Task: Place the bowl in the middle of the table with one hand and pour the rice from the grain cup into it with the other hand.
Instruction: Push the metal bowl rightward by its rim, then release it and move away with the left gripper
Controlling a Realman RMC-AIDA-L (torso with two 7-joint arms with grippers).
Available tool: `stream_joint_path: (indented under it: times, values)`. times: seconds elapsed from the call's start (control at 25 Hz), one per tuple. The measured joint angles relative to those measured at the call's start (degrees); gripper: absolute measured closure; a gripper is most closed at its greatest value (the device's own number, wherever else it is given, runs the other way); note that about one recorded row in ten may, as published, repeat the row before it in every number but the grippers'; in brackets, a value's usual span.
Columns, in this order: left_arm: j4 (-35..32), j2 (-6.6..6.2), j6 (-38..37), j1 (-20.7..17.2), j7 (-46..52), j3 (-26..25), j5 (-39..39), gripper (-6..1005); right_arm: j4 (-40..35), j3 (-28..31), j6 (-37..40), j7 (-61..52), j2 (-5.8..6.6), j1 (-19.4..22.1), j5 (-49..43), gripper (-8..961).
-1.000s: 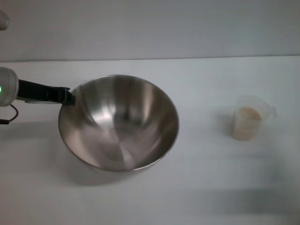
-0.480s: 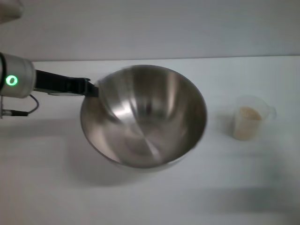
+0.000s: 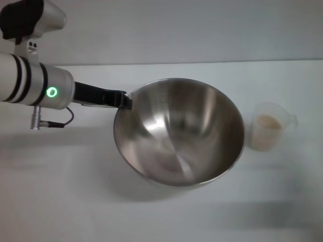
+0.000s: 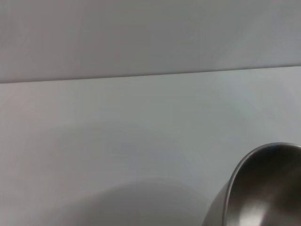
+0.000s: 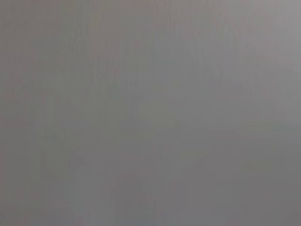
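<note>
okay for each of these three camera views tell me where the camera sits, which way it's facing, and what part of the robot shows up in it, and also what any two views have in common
Head view: on the robot's head, looking forward and down at the table; shows the left arm, its left gripper clamped on the bowl rim, and the grain cup of rice.
Left wrist view: on the left wrist, looking across the tabletop toward its far edge and the wall beyond; none of the robot shows.
Right wrist view: on the right wrist, facing a blank grey surface; none of the robot shows.
Shared: head and left wrist views both show the bowl and table.
</note>
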State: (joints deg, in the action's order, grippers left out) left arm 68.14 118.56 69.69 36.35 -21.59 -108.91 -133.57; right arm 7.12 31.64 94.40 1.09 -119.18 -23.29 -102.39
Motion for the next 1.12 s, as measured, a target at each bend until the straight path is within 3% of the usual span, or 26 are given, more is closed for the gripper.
stream_joint_path:
  times: [0.32,1.12]
  values:
    - [-5.1,-0.07,-5.0,1.9,-0.2,3.2,0.9,953,0.0,0.0,0.0,0.0,0.00,0.0,0.0,297]
    - [-6.9,0.09,-9.0,2.1,0.4,7.1,2.5,951,0.0,0.0,0.0,0.0,0.00,0.2,0.0,298]
